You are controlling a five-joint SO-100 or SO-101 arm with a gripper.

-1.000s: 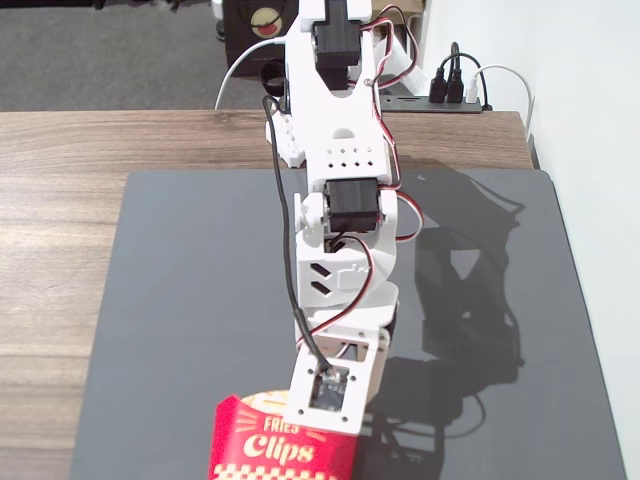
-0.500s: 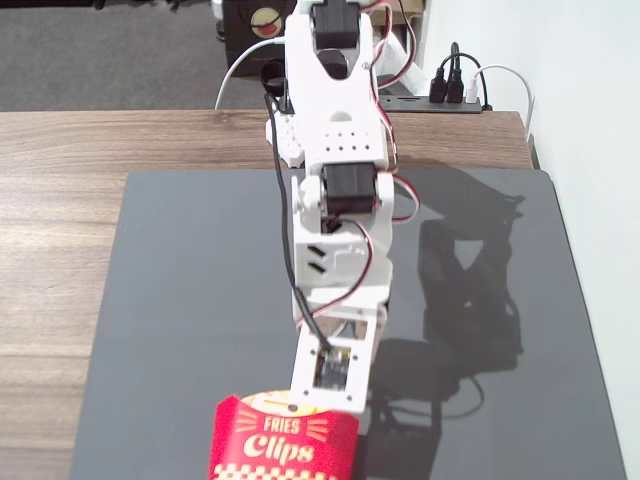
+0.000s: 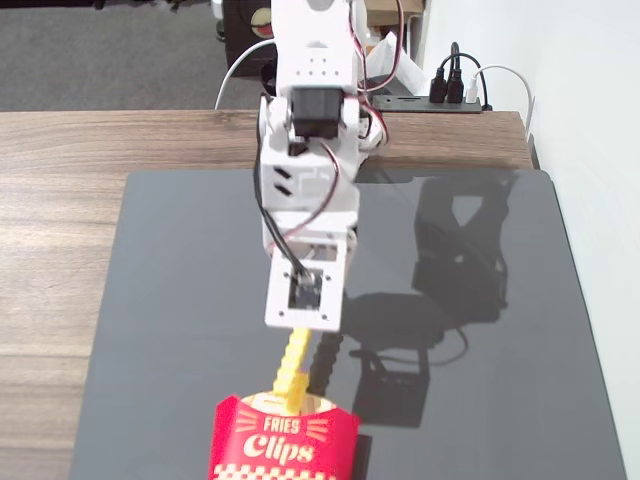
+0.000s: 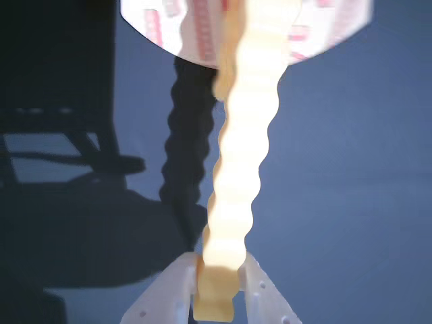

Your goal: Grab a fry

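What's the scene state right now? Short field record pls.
surface: black mat on wooden table
carton: red Fries Clips carton, bottom edge of the fixed view
fry: yellow fry, one end free above the carton mouth, the other between the fingers
gripper: gripper shut on fry
fry out of carton: yes, just clear

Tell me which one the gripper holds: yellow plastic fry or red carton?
The wavy yellow plastic fry, its end pinched in the white gripper; the red Fries Clips carton merely lies below its far end.
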